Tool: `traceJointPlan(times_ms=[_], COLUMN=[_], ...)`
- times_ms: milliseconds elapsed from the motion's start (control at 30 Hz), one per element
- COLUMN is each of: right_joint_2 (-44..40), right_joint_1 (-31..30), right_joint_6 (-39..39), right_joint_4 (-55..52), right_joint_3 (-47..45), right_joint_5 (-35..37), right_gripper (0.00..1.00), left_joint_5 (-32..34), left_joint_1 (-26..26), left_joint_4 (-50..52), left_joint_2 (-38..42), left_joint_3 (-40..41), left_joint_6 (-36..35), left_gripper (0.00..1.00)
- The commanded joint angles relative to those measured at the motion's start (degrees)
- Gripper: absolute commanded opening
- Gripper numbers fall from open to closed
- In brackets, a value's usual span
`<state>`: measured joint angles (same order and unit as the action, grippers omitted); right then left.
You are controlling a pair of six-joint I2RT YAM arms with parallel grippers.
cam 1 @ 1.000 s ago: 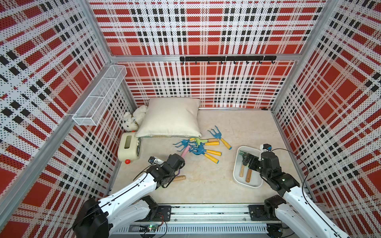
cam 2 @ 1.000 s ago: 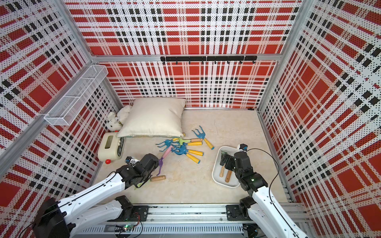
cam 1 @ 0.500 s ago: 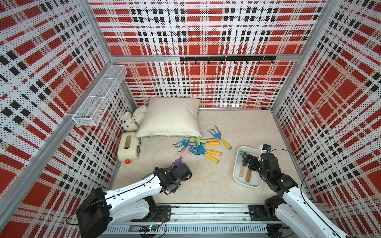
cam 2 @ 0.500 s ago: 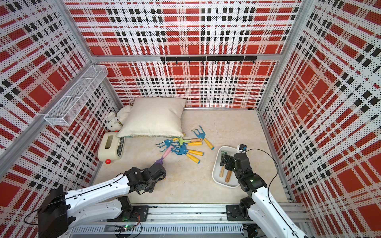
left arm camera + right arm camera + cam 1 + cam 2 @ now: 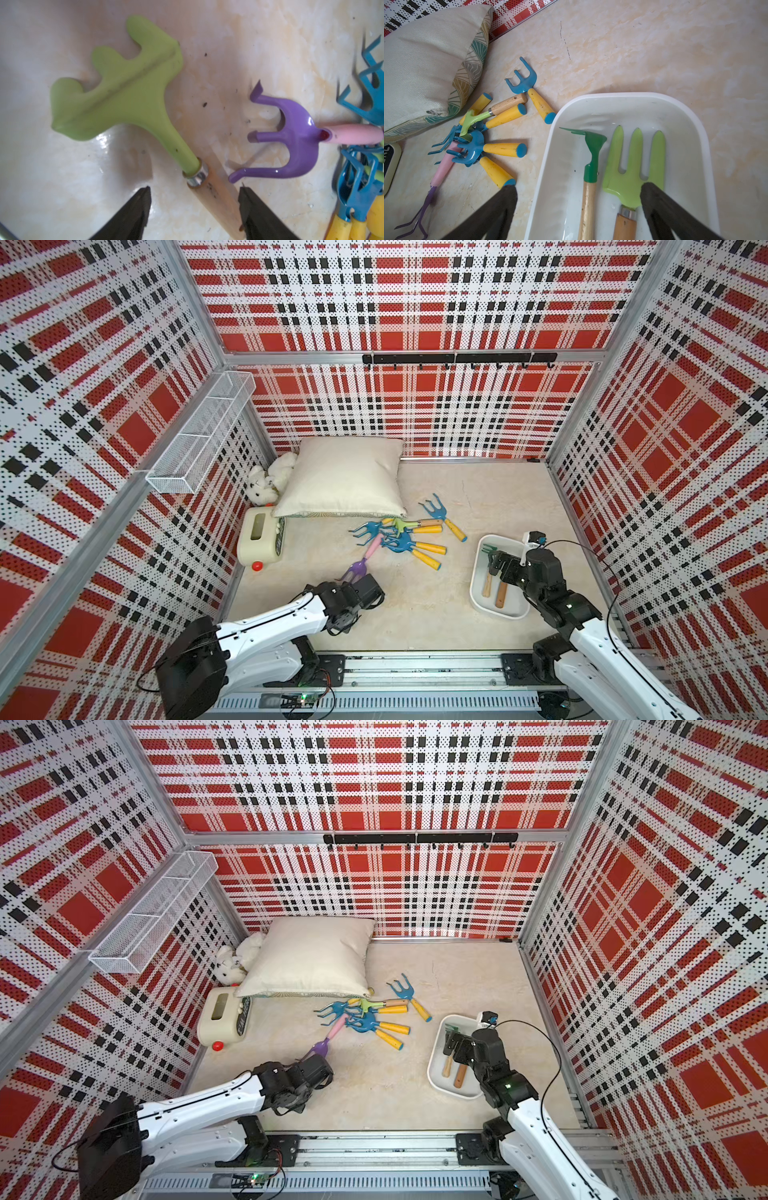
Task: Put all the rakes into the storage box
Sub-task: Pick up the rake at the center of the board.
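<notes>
Under my left pincer (image 5: 195,187) the lime-green rake (image 5: 116,93) lies flat on the marble tabletop (image 5: 415,605), its wooden handle (image 5: 216,199) running between my two fingers (image 5: 133,214). The jaws stand half-wide, astride the wood just behind the metal ferrule, with nothing gripped yet. One finger looks to be at the handle's edge, while the other has a clear gap.

I judge the grasp to be the step in hand, and that uneven gap is what needs care. If I squeeze as I stand, the near finger will shove the handle sideways and swing the head. I would rather shift across a touch, so both pads meet the wood together.

A tine of the purple rake (image 5: 299,145) sits just beside that same finger, so I should come down straight and not catch it. Then I should lift level, since the broad head will want to droop.

My wrist hides the rake in both top views. The storage box (image 5: 623,116) is well apart, toward my right side. It already holds a dark green hoe (image 5: 592,149) and a lime fork (image 5: 633,166). My right pincer (image 5: 578,186) hangs over it, spread wide and empty, and should clear off before I arrive.
</notes>
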<state>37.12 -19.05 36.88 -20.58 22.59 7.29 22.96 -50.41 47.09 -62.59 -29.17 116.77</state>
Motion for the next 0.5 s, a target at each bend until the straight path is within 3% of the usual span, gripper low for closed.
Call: traceJointPlan(times_ms=[0, 67, 233, 467], right_joint_2=[-1.07, -1.26, -1.7, -1.88], right_joint_1=[0.32, 0.32, 0.33, 0.31], right_joint_6=[-0.67, -0.67, -0.6, -0.67], right_joint_4=[0.98, 0.82, 0.46, 0.55], right_joint_3=[-0.56, -0.56, -0.52, -0.67], right_joint_5=[-0.4, -0.23, -0.25, -0.8], right_gripper=[1.0, 1.0, 1.0, 1.0], left_joint_5=[1.46, 2.31, 3.39, 4.1], left_joint_1=[3.03, 3.65, 3.43, 2.63], left_joint_4=[1.82, 3.56, 7.01, 7.22], left_joint_2=[-2.29, -5.02, -13.27, -21.45], left_joint_3=[0.16, -1.15, -4.51, -8.47], left_joint_6=[-4.52, -5.73, -6.63, -6.82], left_gripper=[0.66, 0.59, 0.59, 0.47])
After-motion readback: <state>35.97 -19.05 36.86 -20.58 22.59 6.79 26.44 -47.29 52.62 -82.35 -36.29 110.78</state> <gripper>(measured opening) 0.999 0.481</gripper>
